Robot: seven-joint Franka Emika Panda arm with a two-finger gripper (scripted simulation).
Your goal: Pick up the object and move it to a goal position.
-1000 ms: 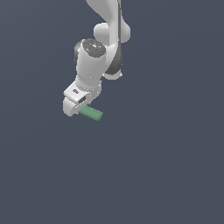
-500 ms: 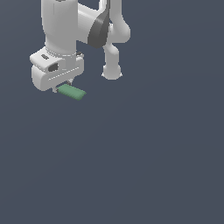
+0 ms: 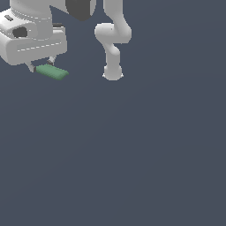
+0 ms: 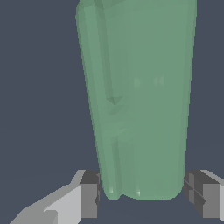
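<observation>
The green block (image 3: pixel 52 72) hangs under my white gripper (image 3: pixel 42 66) at the upper part of the exterior view's left. My gripper is shut on the block, with the fingers (image 3: pixel 31 67) pressed on its end. The block sticks out toward the exterior view's right and is held in the air above the dark floor. In the wrist view the green block (image 4: pixel 138 96) fills the middle of the picture, with a grey finger pad (image 4: pixel 89 197) on one side and the other pad (image 4: pixel 201 194) on the other side.
The arm's white base and lower links (image 3: pixel 113 53) stand to the exterior view's right of the gripper. The plain dark grey floor (image 3: pixel 132 154) fills the rest of the view. No goal marker shows.
My gripper has carried the green block up and toward the exterior view's left, and it looks larger now. The block stays in the grip.
</observation>
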